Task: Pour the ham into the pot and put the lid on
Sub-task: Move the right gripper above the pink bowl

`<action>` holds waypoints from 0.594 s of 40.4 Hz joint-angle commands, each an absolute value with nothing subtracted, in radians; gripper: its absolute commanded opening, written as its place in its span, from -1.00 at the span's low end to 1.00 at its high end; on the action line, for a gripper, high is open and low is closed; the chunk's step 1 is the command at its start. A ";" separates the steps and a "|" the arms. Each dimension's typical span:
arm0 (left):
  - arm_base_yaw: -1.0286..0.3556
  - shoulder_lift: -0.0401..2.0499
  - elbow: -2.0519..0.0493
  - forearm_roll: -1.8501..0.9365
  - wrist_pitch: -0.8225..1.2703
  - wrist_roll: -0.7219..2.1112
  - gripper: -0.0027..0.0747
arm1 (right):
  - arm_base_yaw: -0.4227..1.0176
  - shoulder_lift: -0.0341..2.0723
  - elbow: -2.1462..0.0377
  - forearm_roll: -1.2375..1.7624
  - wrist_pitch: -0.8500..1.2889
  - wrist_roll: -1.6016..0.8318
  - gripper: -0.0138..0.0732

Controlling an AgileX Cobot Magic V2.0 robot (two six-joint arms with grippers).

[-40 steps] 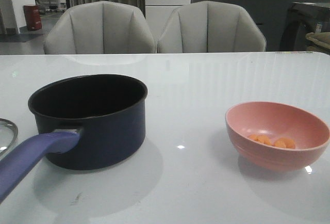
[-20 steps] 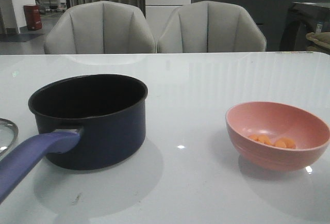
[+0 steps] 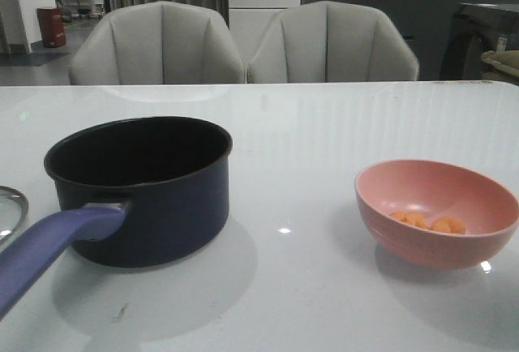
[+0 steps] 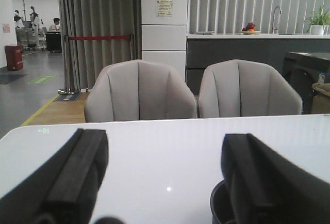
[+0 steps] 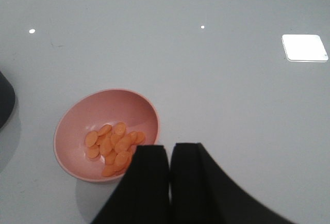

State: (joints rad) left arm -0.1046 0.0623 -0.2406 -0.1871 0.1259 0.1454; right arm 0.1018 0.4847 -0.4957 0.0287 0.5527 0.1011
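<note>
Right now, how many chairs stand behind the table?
2: one chair behind the table's far edge on the left, the other chair beside it, near the middle. More may be out of view.

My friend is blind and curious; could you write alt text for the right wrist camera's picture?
A pink bowl holding a handful of orange ham slices sits on a glossy white table, seen from above. The right gripper, black fingers shut together, hangs just beside the bowl's rim.

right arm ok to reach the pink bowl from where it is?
Probably yes. The right claw hangs above the table, just beside the bowl, with nothing between them. Its fingers are shut, so it must open first. The pot sits well off to the side.
</note>
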 commanded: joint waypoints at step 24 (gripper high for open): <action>-0.113 0.075 -0.267 -0.196 0.048 0.144 0.36 | 0.101 0.966 -0.746 0.069 0.638 0.214 0.59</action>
